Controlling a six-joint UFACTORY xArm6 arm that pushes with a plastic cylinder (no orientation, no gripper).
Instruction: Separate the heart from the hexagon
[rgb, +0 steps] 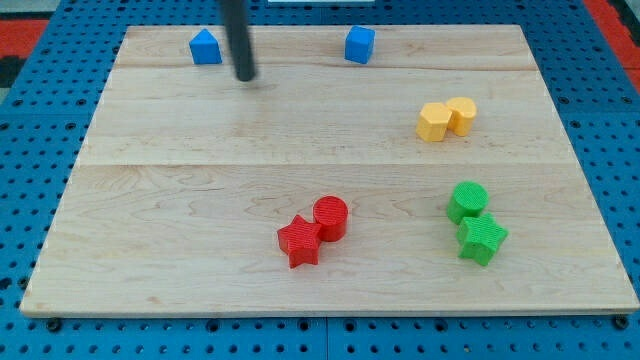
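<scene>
Item: yellow plastic heart block touching yellow plastic hexagon block, near the wooden board's right edge. Tool: dark rod, tip free near the top-left corner, beside the blue block. Risk: an off-centre push likely moves both together.

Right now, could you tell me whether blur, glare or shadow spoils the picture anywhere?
Camera view: lighting even and soft; the board shows no glare; my tip is slightly blurred with a faint shadow below it; the yellow blocks are sharp.
</scene>
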